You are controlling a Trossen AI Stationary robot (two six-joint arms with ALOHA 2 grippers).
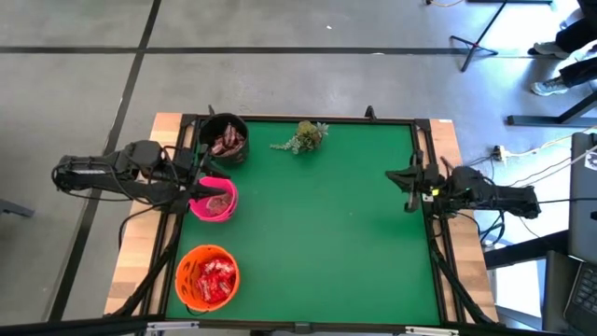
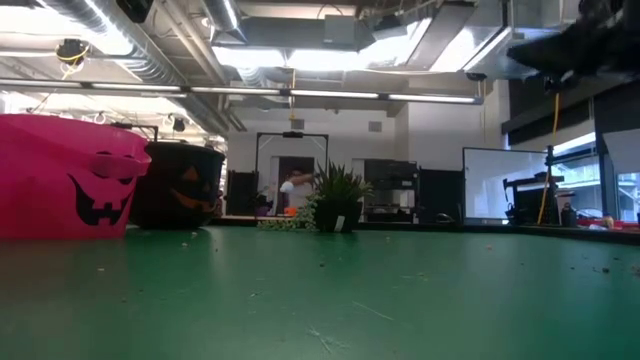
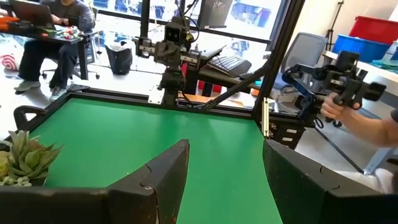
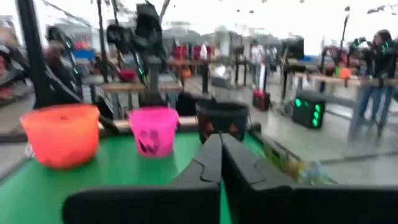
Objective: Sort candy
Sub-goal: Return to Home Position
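Green table (image 1: 326, 233) bears bucketed candy (image 1: 215, 278), workshop (image 2: 420, 140) beyond.

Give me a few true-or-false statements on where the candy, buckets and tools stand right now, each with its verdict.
1. The orange bucket holds red candy. True.
2. The green sprig sits inside the pink bucket. False: it lies on the green mat, apart from every bucket.
3. The right tool is shut. True.
4. The left tool grips a candy. False: it is open, with nothing between its fingers.
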